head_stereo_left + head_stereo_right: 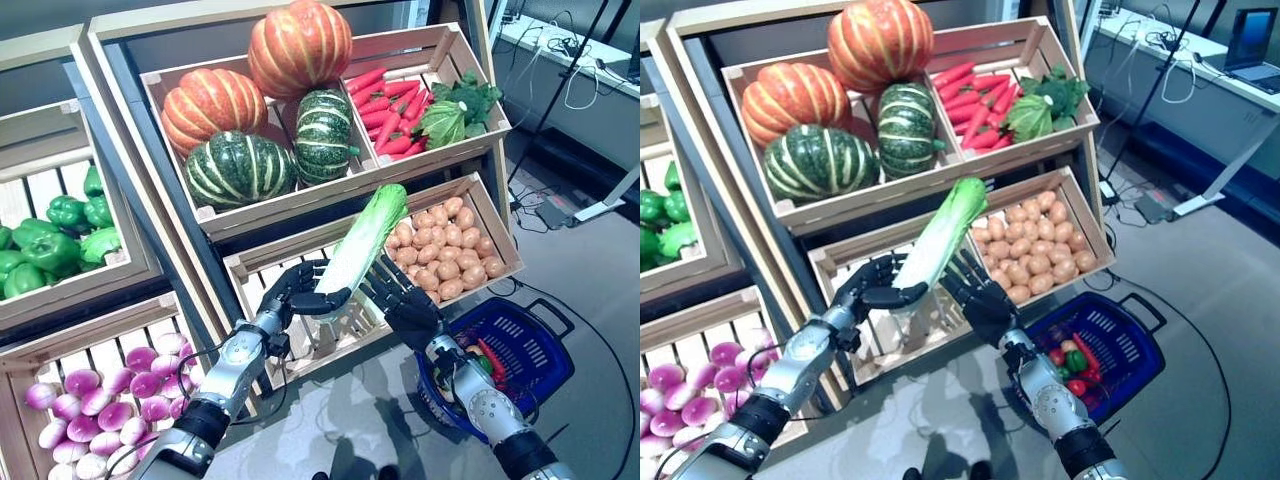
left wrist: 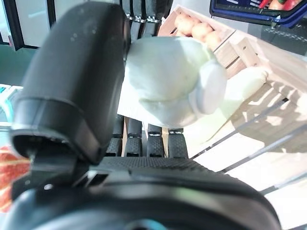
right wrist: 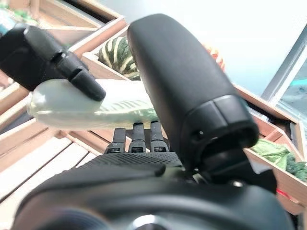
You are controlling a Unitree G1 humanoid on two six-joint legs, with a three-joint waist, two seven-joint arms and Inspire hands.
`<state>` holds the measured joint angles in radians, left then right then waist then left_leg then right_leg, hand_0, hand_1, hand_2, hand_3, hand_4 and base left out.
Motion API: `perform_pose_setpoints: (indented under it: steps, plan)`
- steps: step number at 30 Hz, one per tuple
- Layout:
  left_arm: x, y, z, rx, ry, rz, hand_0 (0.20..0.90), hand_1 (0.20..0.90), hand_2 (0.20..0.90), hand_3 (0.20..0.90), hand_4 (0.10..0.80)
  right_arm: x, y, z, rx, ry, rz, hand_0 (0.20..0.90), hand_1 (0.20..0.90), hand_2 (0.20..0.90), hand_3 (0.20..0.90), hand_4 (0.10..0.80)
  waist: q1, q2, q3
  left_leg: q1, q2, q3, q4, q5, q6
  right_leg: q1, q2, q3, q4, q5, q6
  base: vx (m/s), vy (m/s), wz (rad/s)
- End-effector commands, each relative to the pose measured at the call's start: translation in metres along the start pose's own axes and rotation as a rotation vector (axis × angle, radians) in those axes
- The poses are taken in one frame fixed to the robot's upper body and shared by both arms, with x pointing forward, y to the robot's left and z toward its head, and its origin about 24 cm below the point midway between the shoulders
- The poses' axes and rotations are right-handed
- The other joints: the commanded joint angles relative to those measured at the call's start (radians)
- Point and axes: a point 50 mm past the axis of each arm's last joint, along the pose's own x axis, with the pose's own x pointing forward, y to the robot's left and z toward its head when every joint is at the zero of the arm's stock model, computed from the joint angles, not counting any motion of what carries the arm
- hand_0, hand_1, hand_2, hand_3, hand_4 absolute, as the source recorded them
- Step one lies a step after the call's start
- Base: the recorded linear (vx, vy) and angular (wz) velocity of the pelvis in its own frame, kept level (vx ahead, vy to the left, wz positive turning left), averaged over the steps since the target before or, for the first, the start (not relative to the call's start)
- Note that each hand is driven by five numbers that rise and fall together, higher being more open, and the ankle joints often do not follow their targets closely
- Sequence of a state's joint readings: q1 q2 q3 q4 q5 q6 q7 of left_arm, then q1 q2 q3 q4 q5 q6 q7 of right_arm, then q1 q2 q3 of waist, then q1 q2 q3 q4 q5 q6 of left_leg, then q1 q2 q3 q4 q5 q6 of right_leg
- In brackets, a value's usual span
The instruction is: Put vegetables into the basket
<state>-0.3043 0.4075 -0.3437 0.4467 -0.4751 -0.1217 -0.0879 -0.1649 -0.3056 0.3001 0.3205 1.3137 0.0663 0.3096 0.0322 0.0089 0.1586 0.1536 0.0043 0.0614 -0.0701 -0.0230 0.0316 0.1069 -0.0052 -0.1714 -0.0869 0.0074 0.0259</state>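
Note:
A long pale-green napa cabbage (image 1: 360, 245) is held up slanted in front of the lower crate, leafy end up. My left hand (image 1: 295, 285) is shut on its white base (image 2: 163, 81), thumb across it. My right hand (image 1: 408, 312) is open; its straight fingers (image 3: 136, 132) lie against the cabbage's right side and underneath it. The blue basket (image 1: 530, 375) stands on the floor at lower right, just past my right forearm. It holds a few red and green vegetables (image 1: 1072, 365).
A slatted wooden crate (image 1: 300, 335) lies right under the hands. Potatoes (image 1: 445, 250) fill the crate to its right. Above are pumpkins (image 1: 240, 165) and carrots (image 1: 385, 110). Green peppers (image 1: 50, 245) and purple bulbs (image 1: 100, 410) sit at left. A desk (image 1: 1200, 60) stands at far right.

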Motion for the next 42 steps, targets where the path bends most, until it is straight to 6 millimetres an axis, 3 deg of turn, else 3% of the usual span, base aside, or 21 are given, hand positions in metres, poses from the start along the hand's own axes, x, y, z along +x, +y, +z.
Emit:
perform_pose_setpoints:
  steps: [1,4,9,15,18,20,29,34,42]
  plan:
    - [0.022,-0.050,0.050,0.105,-0.232,-0.264,0.300,0.300,0.300,0.300,0.400,0.045,0.075,0.020,0.075,-0.093,0.442,0.900,0.900,0.900,0.900,0.800,0.003,-0.022,-0.056,-0.048,-0.059,-0.021,0.020,-0.032,0.019,0.019,-0.021,-0.044,0.047,-0.055,-0.030,0.043,-0.022,0.00]
    - [0.023,-0.054,0.048,0.133,-0.220,-0.285,0.300,0.300,0.300,0.300,0.400,0.050,0.083,0.027,0.058,-0.113,0.476,0.900,0.900,0.900,0.900,0.800,0.006,-0.022,-0.056,-0.040,-0.059,-0.029,0.008,-0.029,0.019,0.026,-0.019,-0.046,0.040,-0.055,-0.031,0.022,-0.010,0.00]
    - [0.023,-0.062,0.044,0.194,-0.192,-0.325,0.300,0.300,0.300,0.300,0.400,0.056,0.095,0.046,-0.137,-0.171,0.434,0.900,0.900,0.900,0.900,0.800,0.008,-0.023,-0.059,-0.033,-0.059,-0.042,-0.003,-0.026,0.020,0.030,-0.019,-0.044,0.039,-0.058,-0.032,0.039,-0.006,0.02]
    - [0.020,-0.064,0.042,0.257,-0.181,-0.284,0.300,0.300,0.300,0.300,0.400,0.054,0.097,0.097,-0.801,-0.473,0.028,0.900,0.900,0.900,0.900,0.800,-0.002,-0.021,-0.057,-0.018,-0.056,-0.043,-0.014,-0.026,0.023,0.036,-0.015,-0.025,0.039,-0.058,-0.034,0.036,0.003,0.01]
    - [0.018,-0.066,0.043,0.241,-0.186,-0.261,0.300,0.300,0.300,0.300,0.400,0.051,0.106,0.105,-1.028,-0.574,-0.082,0.900,0.900,0.900,0.900,0.800,-0.010,-0.015,-0.051,-0.017,-0.055,-0.042,-0.017,-0.026,0.027,0.035,-0.013,-0.011,0.036,-0.055,-0.035,0.000,0.000,0.00]
    - [0.018,-0.067,0.043,0.232,-0.190,-0.253,0.300,0.300,0.300,0.300,0.400,0.050,0.110,0.104,-1.065,-0.590,-0.105,0.900,0.900,0.900,0.900,0.800,-0.013,-0.012,-0.046,-0.017,-0.055,-0.041,-0.017,-0.026,0.028,0.034,-0.012,-0.005,0.035,-0.054,-0.036,-0.007,0.005,-0.04]
    - [0.022,-0.078,0.044,0.208,-0.198,-0.256,0.300,0.300,0.300,0.300,0.400,0.065,0.111,0.085,-0.863,-0.536,-0.154,0.900,0.900,0.900,0.900,0.800,-0.007,0.000,-0.033,-0.024,-0.055,-0.050,-0.017,-0.024,0.027,0.038,-0.014,-0.005,0.021,-0.047,-0.042,-0.002,0.000,0.00]
    - [0.023,-0.081,0.043,0.188,-0.196,-0.281,0.300,0.300,0.300,0.300,0.400,0.071,0.117,0.075,-0.646,-0.462,-0.032,0.900,0.900,0.900,0.900,0.800,-0.001,0.001,-0.034,-0.026,-0.056,-0.056,-0.017,-0.023,0.026,0.039,-0.015,-0.009,0.019,-0.047,-0.044,-0.007,0.000,0.00]
    - [0.023,-0.082,0.035,0.158,-0.163,-0.337,0.300,0.300,0.300,0.300,0.400,0.078,0.124,0.058,-0.015,-0.307,0.351,0.900,0.900,0.900,0.900,0.800,0.016,-0.004,-0.054,-0.021,-0.057,-0.066,-0.017,-0.024,0.022,0.055,-0.018,-0.029,0.009,-0.049,-0.043,0.000,0.001,0.00]
